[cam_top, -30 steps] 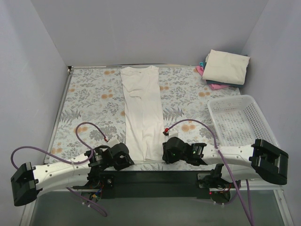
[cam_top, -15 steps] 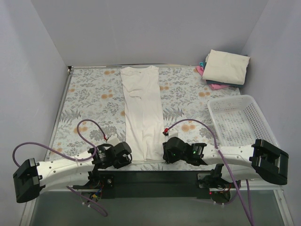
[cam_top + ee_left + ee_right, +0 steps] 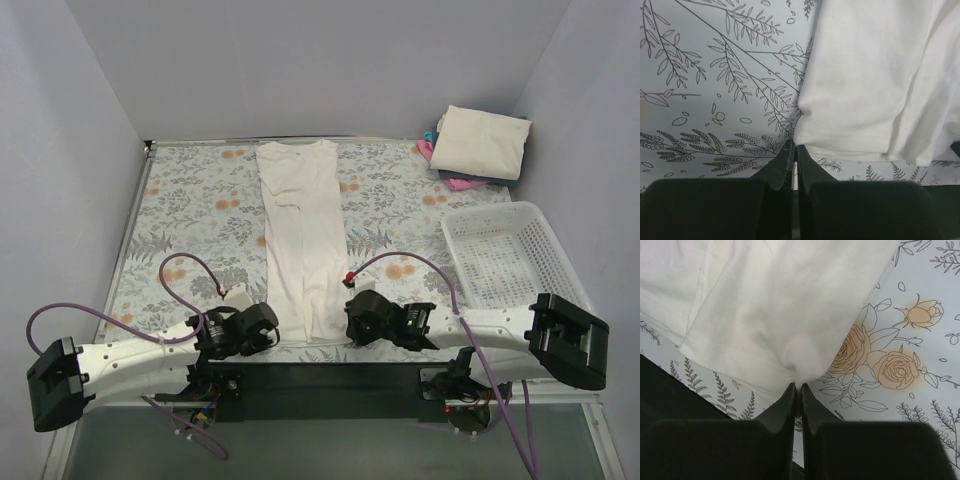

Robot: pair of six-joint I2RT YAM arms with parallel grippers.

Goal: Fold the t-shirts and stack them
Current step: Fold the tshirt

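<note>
Shirt (image 3: 303, 240), limp and light: we hold its near hem corners, left hand (image 3: 796, 147) and right hand (image 3: 799, 386) pinched shut.

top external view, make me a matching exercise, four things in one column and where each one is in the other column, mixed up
Things:
1. long t-shirt
2. folded stack
3. basket
4. left end effector

Places:
a. far right corner of the table
b. shut at the near left corner of the shirt's hem
c. right side of the table, nearer the arms than the stack
d. laid lengthwise down the middle of the table

Pairs: 1-d, 2-a, 3-c, 4-b
</note>
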